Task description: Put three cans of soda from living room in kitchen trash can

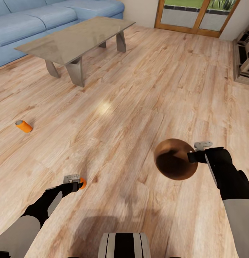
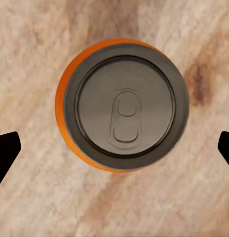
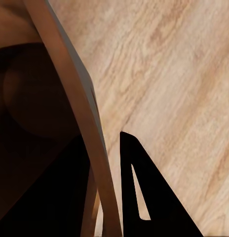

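An orange can of soda (image 1: 82, 183) stands upright on the wood floor of the living room. My left gripper (image 1: 78, 185) hangs right above it, open; in the left wrist view the can's silver top (image 2: 125, 106) lies between the wide-apart fingertips (image 2: 8, 148). A second orange can of soda (image 1: 23, 126) stands upright on the floor at the left. My right gripper (image 1: 193, 156) is shut on the rim of the tash can (image 1: 172, 142), held above the floor with its brown inside showing. In the right wrist view the rim (image 3: 77, 103) passes between the fingers (image 3: 139, 192).
The glass-topped coffee table (image 1: 77, 39) stands at the back left in front of the light-blue sofa (image 1: 38, 18). Wood-framed glass doors (image 1: 196, 16) are at the far wall, and low furniture (image 1: 244, 59) sits at the right edge. Open wood floor lies between.
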`<state>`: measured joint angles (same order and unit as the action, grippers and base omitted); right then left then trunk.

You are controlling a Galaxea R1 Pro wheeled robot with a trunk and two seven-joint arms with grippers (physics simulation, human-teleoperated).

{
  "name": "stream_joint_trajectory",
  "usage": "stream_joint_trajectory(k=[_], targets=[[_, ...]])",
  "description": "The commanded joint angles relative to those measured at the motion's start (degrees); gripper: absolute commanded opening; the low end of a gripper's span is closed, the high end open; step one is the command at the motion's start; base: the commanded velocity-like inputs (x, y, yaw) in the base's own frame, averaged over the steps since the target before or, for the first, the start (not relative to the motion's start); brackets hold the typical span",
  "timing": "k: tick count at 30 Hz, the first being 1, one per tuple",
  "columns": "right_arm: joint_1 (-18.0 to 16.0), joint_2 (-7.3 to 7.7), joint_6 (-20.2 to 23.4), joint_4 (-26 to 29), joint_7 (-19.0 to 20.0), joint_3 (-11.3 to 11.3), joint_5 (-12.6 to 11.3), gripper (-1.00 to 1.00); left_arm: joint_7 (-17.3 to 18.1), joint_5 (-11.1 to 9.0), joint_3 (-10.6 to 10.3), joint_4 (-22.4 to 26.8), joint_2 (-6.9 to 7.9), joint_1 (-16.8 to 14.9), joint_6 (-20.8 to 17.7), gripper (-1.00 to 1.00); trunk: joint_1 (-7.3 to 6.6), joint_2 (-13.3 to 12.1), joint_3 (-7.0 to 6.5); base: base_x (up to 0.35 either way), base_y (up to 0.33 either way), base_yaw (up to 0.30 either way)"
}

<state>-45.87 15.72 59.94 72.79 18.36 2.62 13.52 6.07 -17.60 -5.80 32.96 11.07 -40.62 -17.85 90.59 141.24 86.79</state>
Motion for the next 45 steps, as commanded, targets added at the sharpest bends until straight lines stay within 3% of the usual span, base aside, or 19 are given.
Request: stream_joint_trajectory(k=[1,24,29,33,42,43,45], targets=[[0.1,0.00,0.1,0.0,0.3,0.0,-0.7,-1.00,0.0,0.0,0.0,0.0,0.00,0.0,0.0,1.00,-0.01,0.0,-0.01,-0.005,0.000,0.000],[0.4,-0.10,0.1,0.0,0.4,-0.1,-0.8,-1.00,0.0,0.0,0.0,0.0,0.00,0.0,0.1,1.00,-0.01,0.0,-0.01,0.049,0.000,0.000],[0.4,-0.09,0.1,0.0,0.4,-0.1,-0.8,-1.00,0.0,0.0,0.0,0.0,0.00,-0.1,0.0,1.00,1.09,2.0,0.93,0.001,0.000,0.000],[0.4,-0.14,0.1,0.0,0.4,-0.1,-0.8,-1.00,0.0,0.0,0.0,0.0,0.00,-0.1,0.0,1.00,1.19,2.1,2.04,0.000,0.000,0.000],[0.6,-0.16,0.1,0.0,0.4,-0.2,-0.8,-1.00,0.0,0.0,0.0,0.0,0.00,0.0,0.1,1.00,1.19,2.1,2.36,0.000,0.000,0.000],[0.6,-0.16,0.1,0.0,0.4,-0.2,-0.8,-1.00,0.0,0.0,-0.1,0.1,0.00,0.0,0.1,-1.00,1.19,2.1,2.36,0.000,0.000,0.000],[0.7,-0.16,0.1,0.0,0.4,-0.2,-0.8,-1.00,0.0,0.0,-0.1,0.3,0.00,0.0,0.1,-1.00,1.19,2.1,2.37,0.000,0.000,0.000]])
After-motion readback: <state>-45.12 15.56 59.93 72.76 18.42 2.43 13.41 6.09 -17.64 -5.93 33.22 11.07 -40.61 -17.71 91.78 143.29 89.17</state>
